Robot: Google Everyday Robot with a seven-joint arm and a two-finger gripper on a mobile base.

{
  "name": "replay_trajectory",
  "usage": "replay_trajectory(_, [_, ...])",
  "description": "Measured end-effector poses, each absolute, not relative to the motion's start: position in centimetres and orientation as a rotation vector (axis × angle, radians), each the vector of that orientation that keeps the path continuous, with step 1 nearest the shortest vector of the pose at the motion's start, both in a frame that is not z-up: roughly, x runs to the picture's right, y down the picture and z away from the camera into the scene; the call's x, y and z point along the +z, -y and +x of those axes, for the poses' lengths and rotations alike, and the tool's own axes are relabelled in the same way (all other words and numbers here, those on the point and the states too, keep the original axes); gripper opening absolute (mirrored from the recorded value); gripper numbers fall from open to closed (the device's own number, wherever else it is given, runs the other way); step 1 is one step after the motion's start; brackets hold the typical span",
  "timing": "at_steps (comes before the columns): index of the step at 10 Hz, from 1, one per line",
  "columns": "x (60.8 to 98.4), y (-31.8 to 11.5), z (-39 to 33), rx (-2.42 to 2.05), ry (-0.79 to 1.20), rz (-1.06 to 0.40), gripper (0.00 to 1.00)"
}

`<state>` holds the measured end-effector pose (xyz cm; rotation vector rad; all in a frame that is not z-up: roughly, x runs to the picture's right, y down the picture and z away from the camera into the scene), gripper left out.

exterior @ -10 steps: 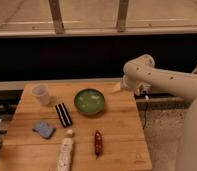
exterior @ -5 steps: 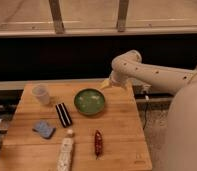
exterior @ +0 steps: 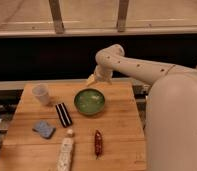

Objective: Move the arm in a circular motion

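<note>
Just behind the green bowl, the arm holds its pincer.

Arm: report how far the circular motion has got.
Done: the arm has swept leftward along the back of the table over the last second. In hand: its pincer hangs just behind the green bowl. Left: the return arc; no full circle shows yet.

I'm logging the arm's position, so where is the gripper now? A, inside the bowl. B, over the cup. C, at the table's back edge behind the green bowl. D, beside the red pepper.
C: the gripper, ending the arm, is at the table's back edge just behind the bowl, away from cup and pepper.
</note>
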<state>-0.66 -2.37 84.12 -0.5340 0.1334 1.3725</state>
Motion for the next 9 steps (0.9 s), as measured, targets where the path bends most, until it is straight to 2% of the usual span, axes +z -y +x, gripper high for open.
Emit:
replay_trajectory(1, [83.5, 1.7, -1.5, 1.348, -0.127, -0.547, 0.8])
replay_trajectory(5, [77.9, -6.2, -3.7, 1.211, -0.134, -0.603, 0.8])
replay_trajectory(7, [75.3, -10.1, -0.9, 1.214, -0.168, -0.594, 0.8])
replay_trajectory(9, [74.1, -11.8, 1.8, 1.261, -0.204, -0.567, 0.8])
